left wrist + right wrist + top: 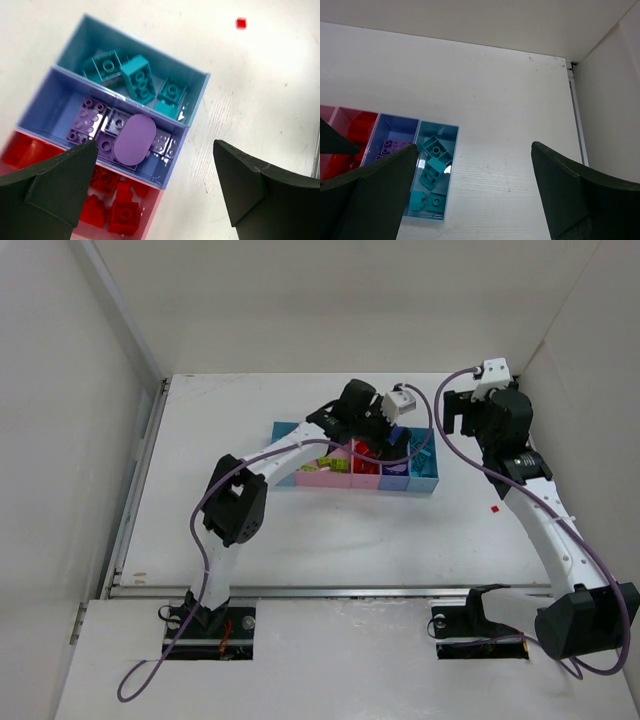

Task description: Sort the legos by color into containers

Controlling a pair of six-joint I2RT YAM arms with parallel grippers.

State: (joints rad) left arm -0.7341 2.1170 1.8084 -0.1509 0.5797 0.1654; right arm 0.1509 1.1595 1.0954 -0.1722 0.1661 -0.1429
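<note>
White table (350,540), matte, faint scuffs toward the back. Plain white back wall (330,300), left wall (60,440) and right wall (600,360) box it in. Metal rail (330,590) runs along the table's near edge; a second rail (140,480) runs up the left edge, against the left wall. White board (340,660) in front of the near rail, speckled. Right wrist view: narrow strip (576,120) where the table meets the right wall, dark gap (572,64) at the back corner, small dark speck (530,58) on the table nearby.
</note>
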